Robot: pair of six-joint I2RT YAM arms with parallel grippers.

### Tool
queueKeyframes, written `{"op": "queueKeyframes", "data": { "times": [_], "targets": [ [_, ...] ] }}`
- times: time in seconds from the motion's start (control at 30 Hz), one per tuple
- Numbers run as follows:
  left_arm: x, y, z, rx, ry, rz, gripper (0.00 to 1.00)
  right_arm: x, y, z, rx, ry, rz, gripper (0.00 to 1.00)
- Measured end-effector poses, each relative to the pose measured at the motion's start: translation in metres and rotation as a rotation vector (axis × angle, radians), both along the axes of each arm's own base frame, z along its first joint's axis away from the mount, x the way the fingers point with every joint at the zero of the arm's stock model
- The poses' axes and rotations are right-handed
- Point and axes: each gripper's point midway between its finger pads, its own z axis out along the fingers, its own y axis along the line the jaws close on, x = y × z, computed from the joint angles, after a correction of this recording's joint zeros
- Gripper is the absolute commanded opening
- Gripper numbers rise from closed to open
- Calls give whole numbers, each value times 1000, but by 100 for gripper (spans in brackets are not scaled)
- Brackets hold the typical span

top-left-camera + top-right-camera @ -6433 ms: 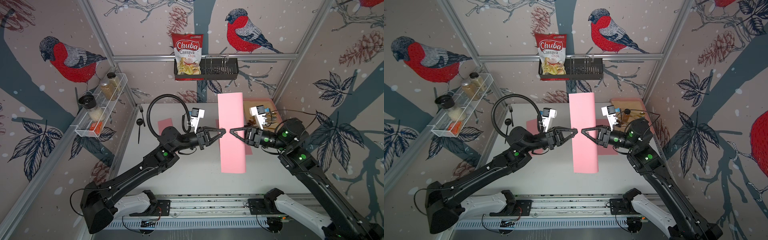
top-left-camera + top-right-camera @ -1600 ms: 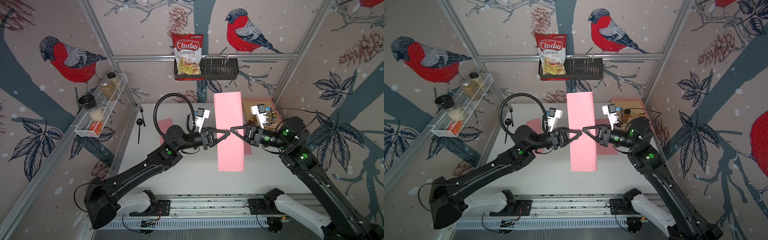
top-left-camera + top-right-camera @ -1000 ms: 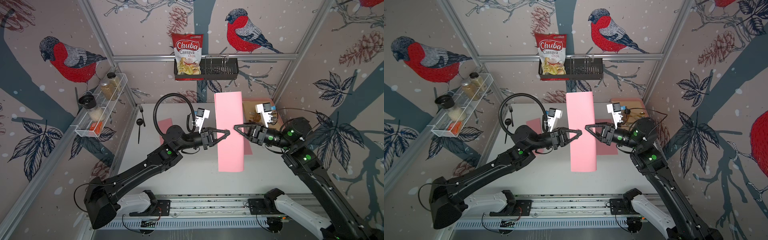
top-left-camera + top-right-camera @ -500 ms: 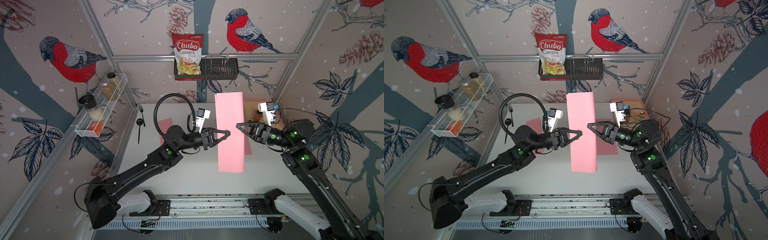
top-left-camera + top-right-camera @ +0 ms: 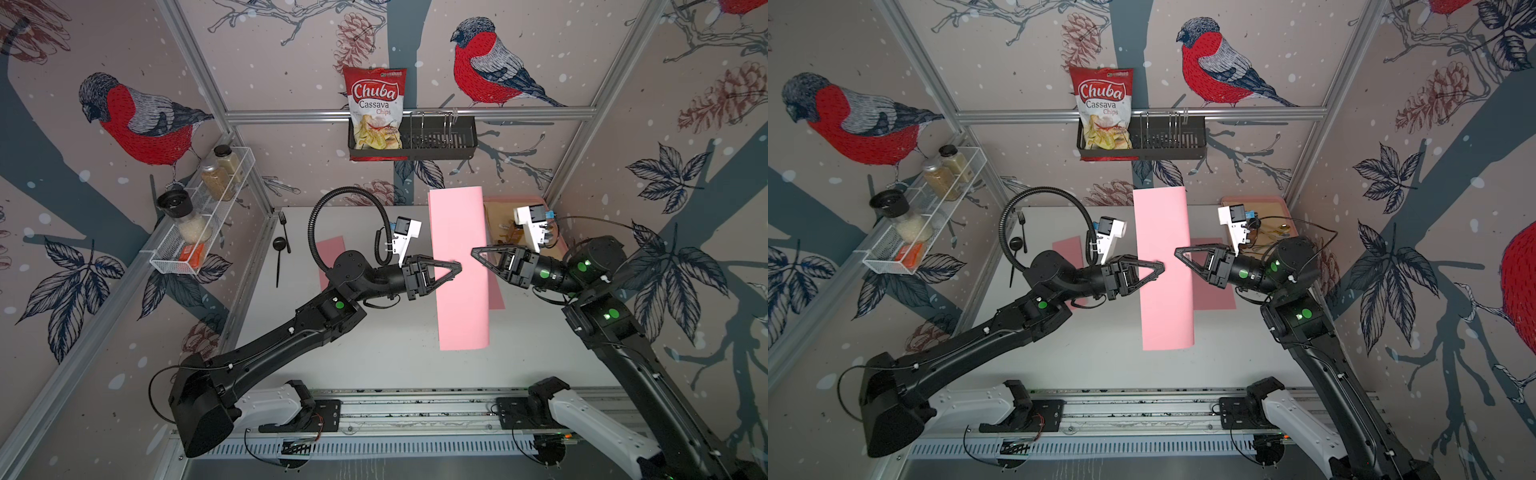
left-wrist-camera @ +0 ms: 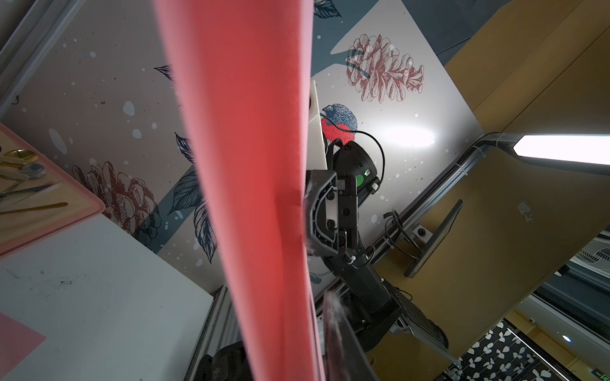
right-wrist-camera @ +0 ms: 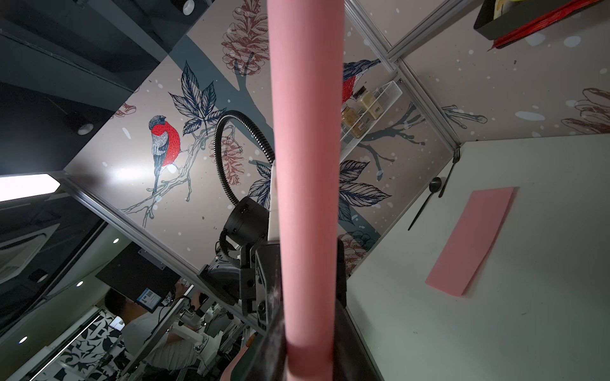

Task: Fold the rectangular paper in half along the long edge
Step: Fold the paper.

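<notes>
The pink rectangular paper point(image 5: 459, 270) hangs upright in the air as a long doubled strip, seen in both top views point(image 5: 1165, 270). My left gripper point(image 5: 457, 266) reaches onto its left edge. In the left wrist view the paper point(image 6: 251, 165) runs past one finger point(image 6: 333, 323) with a thin gap between them; the other finger is hidden behind the sheet. My right gripper point(image 5: 473, 251) is at the paper's right, rounded edge. In the right wrist view the paper point(image 7: 305, 165) fills the space between both fingers point(image 7: 274, 333), which are shut on it.
Two more pink sheets lie flat on the white table, one on the left point(image 5: 330, 262) and one under the held strip point(image 5: 494, 291). A tray of cutlery point(image 5: 498, 216) sits at the back right. A black fork point(image 5: 283, 230) and spoon point(image 5: 279, 249) lie at the back left.
The right gripper has drawn back slightly to the right and narrowed its jaws onto the paper's rounded edge. The left jaws have loosened. The paper has hardly moved.
</notes>
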Motion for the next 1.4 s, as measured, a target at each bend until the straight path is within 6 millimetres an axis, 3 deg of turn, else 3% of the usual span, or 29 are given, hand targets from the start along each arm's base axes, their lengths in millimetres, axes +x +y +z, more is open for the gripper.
{"op": "queueKeyframes", "data": {
  "times": [0.4, 0.77, 1.1, 1.4],
  "targets": [
    [0, 0, 0, 1, 0, 0, 6, 0, -1, 0, -14, -7, -11, 23],
    [0, 0, 0, 1, 0, 0, 2, 1, -1, -3, -24, 7, -16, 23],
    [0, 0, 0, -1, -5, 0, 0, 0, -2, -1, -22, 3, -16, 54],
    [-3, 3, 6, -18, -45, 7, 0, -9, -1, -12, -67, -1, 15, 55]
  ]
}}
